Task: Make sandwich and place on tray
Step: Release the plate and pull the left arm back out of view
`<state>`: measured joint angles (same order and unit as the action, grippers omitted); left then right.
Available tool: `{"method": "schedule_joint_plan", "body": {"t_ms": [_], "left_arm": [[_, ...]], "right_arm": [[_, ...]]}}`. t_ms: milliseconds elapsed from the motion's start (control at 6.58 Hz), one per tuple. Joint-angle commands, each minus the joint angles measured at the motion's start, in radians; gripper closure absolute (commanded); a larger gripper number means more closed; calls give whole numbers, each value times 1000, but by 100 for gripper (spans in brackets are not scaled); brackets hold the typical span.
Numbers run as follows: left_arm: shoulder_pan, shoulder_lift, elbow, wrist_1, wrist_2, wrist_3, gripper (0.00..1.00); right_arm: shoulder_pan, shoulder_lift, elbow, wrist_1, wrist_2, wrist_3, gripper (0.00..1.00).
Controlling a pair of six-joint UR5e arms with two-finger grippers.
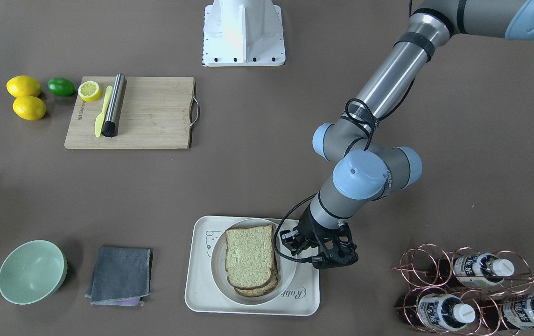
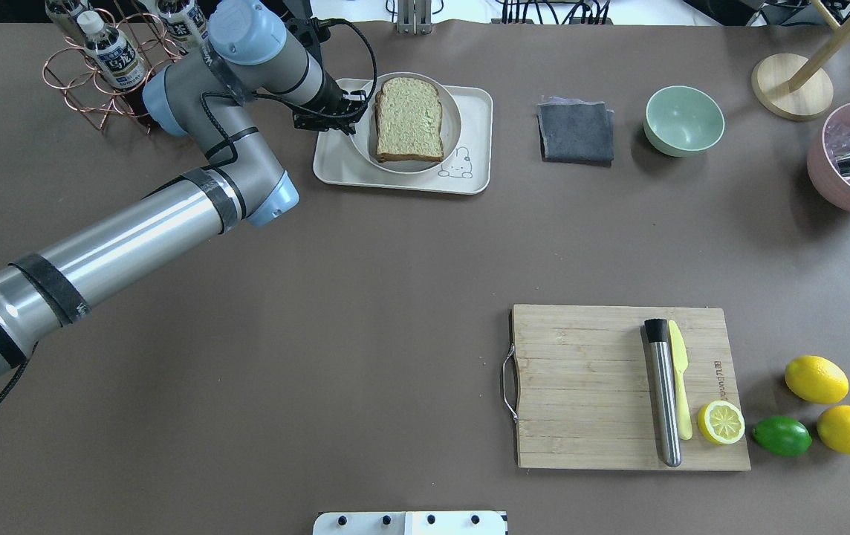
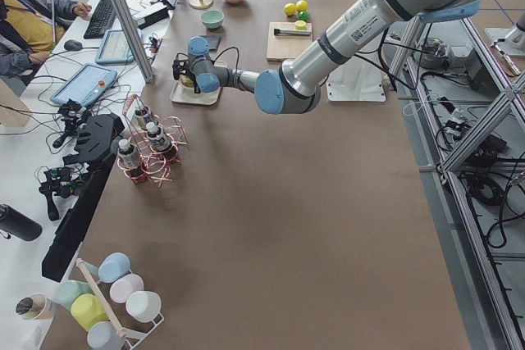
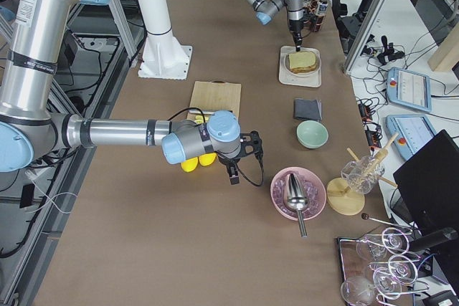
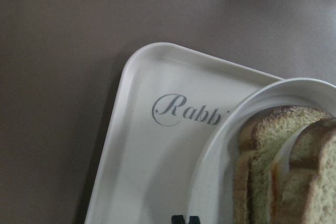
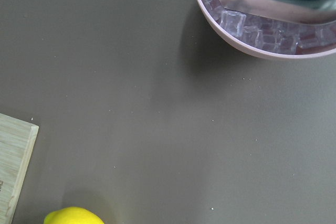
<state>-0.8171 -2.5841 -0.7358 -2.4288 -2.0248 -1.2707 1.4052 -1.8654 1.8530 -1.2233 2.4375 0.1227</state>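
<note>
The sandwich (image 1: 249,255) is two tan bread slices stacked on a round white dish (image 1: 217,261), which stands on the cream tray (image 1: 201,289). It also shows in the overhead view (image 2: 409,119). In the left wrist view a white egg edge (image 5: 282,153) shows between the slices, beside the tray's "Rabbit" script (image 5: 173,109). My left gripper (image 1: 286,239) holds the dish's rim over the tray (image 2: 336,167). Its fingertips (image 5: 178,219) look shut. My right gripper (image 4: 231,165) shows in the exterior right view, near the lemons. I cannot tell whether it is open or shut.
A wooden cutting board (image 2: 581,386) holds a metal cylinder, a yellow knife and a lemon half, with lemons (image 2: 816,379) and a lime beside it. A grey cloth (image 2: 576,132) and green bowl (image 2: 683,119) lie beside the tray. A copper bottle rack (image 2: 98,67) stands by the left arm. A pink bowl of ice (image 6: 262,40) is nearby.
</note>
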Motion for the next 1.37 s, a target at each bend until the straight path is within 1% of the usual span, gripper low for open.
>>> {"method": "schedule_joint_plan", "body": {"t_ms": [0, 152, 304, 456, 608, 760, 912, 1064, 1216], "left_arm": [[-1, -7, 0, -18, 8, -7, 4], [-2, 2, -25, -18, 8, -22, 3], [-2, 115, -197, -1, -1, -27, 3], [-7, 239, -416, 133, -49, -27, 3], [-13, 330, -652, 356, -120, -19, 3], [-42, 442, -883, 508, -136, -10, 3], [-68, 578, -1100, 646, -138, 123, 3], [-104, 733, -1316, 824, -137, 306, 3], [-161, 872, -1414, 855, -134, 459, 3]], "right_arm": [[0, 2, 2, -1, 1, 3, 1], [1, 0, 5, 1, 0, 5, 1], [0, 8, 6, -1, -8, 6, 1], [0, 9, 6, -1, -12, 6, 1], [0, 8, 8, -1, -12, 6, 1], [0, 6, 6, -1, -12, 6, 1], [0, 8, 2, -1, -17, 6, 1], [1, 8, 0, -1, -43, 2, 1], [8, 8, 0, -1, -54, -1, 1]]}}
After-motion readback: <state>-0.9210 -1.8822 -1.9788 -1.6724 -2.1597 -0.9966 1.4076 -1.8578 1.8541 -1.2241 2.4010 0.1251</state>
